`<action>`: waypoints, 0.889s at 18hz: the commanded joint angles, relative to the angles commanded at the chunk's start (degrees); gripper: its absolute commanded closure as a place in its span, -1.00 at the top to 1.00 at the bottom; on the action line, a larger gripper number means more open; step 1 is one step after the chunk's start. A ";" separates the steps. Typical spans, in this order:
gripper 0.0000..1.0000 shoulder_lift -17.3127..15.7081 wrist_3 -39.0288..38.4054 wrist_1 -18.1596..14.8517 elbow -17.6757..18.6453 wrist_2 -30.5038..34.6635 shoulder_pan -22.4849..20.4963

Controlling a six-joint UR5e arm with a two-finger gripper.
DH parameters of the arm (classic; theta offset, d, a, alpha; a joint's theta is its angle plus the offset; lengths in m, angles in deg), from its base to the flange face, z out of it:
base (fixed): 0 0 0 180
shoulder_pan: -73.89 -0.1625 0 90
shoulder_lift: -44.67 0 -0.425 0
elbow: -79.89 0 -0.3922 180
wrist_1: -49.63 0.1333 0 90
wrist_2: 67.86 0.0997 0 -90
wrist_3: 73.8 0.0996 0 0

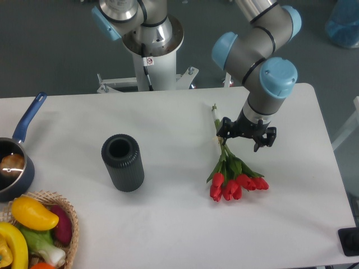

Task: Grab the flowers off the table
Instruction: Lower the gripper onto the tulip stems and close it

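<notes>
The claw (238, 136) sits low over the stems of the flowers (233, 174) on the white surface (168, 224); its fingers do not grip them.

A dark grey floor (50, 50) lies behind, with a blue object (343, 22) at top right.

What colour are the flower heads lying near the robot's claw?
Red, on green stems and leaves; the flowers show plainly in the fixed camera view.
</notes>
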 joint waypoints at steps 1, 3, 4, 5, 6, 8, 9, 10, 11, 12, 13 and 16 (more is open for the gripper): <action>1.00 0.18 -0.18 0.00 0.00 0.00 0.00; 1.00 0.88 -0.44 0.09 0.00 0.00 0.17; 1.00 1.05 -0.53 0.09 -0.09 0.00 0.18; 1.00 1.14 -0.62 0.09 -0.18 0.00 0.18; 1.00 1.23 -0.88 0.09 -0.26 -0.09 0.26; 1.00 1.41 -1.15 0.09 -0.35 -0.09 0.26; 1.00 1.41 -1.23 0.09 -0.44 -0.09 0.35; 1.00 1.41 -1.41 0.09 -0.44 -0.09 0.61; 1.00 1.58 -1.58 0.09 -0.53 -0.09 0.79; 1.00 1.84 -1.59 0.09 -0.53 -0.09 0.88; 1.00 2.02 -1.76 0.00 -0.53 -0.09 0.88; 1.00 3.07 -2.72 0.00 -0.44 0.00 1.05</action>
